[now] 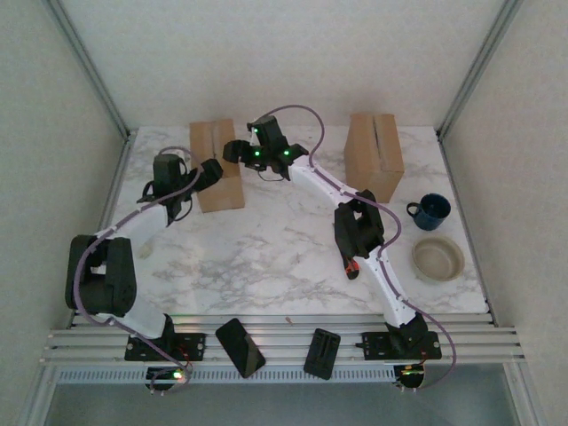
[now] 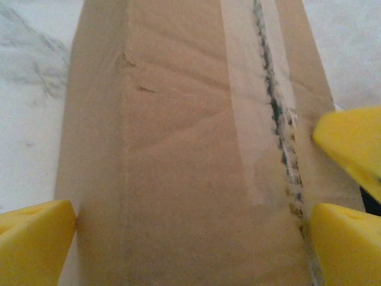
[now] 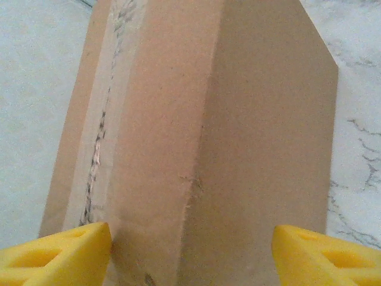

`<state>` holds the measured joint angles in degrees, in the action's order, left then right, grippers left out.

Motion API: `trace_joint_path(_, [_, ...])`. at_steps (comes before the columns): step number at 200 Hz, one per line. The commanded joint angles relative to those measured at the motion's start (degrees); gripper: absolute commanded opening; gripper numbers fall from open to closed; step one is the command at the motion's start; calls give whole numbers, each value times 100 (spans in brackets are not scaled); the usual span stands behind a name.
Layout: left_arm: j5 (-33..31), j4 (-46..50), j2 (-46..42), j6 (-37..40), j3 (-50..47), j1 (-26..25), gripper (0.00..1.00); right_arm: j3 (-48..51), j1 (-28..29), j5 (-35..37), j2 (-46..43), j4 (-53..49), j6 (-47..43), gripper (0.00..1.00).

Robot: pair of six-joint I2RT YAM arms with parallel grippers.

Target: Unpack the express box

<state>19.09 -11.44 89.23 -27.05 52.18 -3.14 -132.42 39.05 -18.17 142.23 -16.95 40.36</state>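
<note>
Can't see part of the express box's point(image 1: 222, 191) right edge from above, buried under the right hand point(image 1: 236, 150). Same for part of its left side, blocked by the left hand point(image 1: 213, 169). Up close, cropped top and bottom, with the yellow fingers point(image 3: 56, 253) clipped at the corners too. Looks slit along the taped seam point(image 2: 280, 131), with ragged edges. Right-hand contact with the cardboard: no telling.

The table's point(image 1: 266, 257) middle is free, but the left box point(image 1: 222, 188), right box point(image 1: 373, 158), cup point(image 1: 433, 210) and bowl point(image 1: 437, 258) block its far and right sides.
</note>
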Motion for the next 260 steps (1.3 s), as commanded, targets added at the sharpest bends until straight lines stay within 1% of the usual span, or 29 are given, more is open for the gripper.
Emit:
trace_joint_path(1, [292,-375,-248,-312,-213,-209,100,190,59,-187,-76,200,207,67])
trace_joint_path(32, [296,-391,-514,-396,-437,-425,100,586,86,-282,-340,262,284,58])
trace_joint_path(56, [333,-449,-844,-552,-710,-621,100,1199,134,-367,-764,330,341,56])
trace_joint_path(77, [376,-661,-1197,-839,-1111,-865,100,1985,172,-472,-1286,436,350,55])
trace_joint_path(97, [354,-798,-1548,-1195,-1574,-1211,100,2858,171,-673,-1862,610,295,55])
trace_joint_path(105, [304,-1002,-1713,-1329,-1770,-1386,100,3226,173,-734,-2108,636,243,55])
trace_joint_path(145, [-355,-1131,-2550,-1963,-2647,-2365,100,4962,173,-758,-3346,696,60,56])
trace_joint_path(159, [-529,-1103,-2794,-2138,-2824,-2601,99,5402,173,-668,-3703,682,37,59])
trace_joint_path(171, [-698,-935,-3046,-2182,-2879,-2695,100,5541,173,-494,-3931,501,-44,65])
trace_joint_path(176, [-784,-856,-3152,-2171,-2855,-2701,100,5545,165,-407,-4015,389,-90,67])
trace_joint_path(183, [-941,-503,-3319,-2095,-2784,-2701,100,5515,164,-260,-4116,203,-156,72])
trace_joint_path(192, [-1273,4,-3508,-1924,-2575,-2701,100,5444,162,-13,-4234,-53,-264,81])
trace_joint_path(200, [-1619,550,-3639,-1718,-2279,-2694,100,5348,156,204,-4333,-296,-360,88])
trace_joint_path(218, [-2364,1774,-3624,-1224,-1448,-2635,100,5179,155,732,-4602,-802,-552,97])
trace_joint_path(230, [-2688,2382,-3432,-943,-819,-2510,100,5211,156,1002,-4827,-993,-624,99])
trace_joint_path(239, [-2759,2652,-3227,-735,-403,-2356,100,5325,156,1140,-5018,-1067,-634,99])
trace_joint_path(249, [-2719,2784,-2932,-539,0,-2115,100,5524,163,1266,-5252,-1082,-594,99])
trace_joint_path(260, [-2485,2767,-2522,-349,361,-1786,100,5832,198,1375,-5502,-992,-520,99])
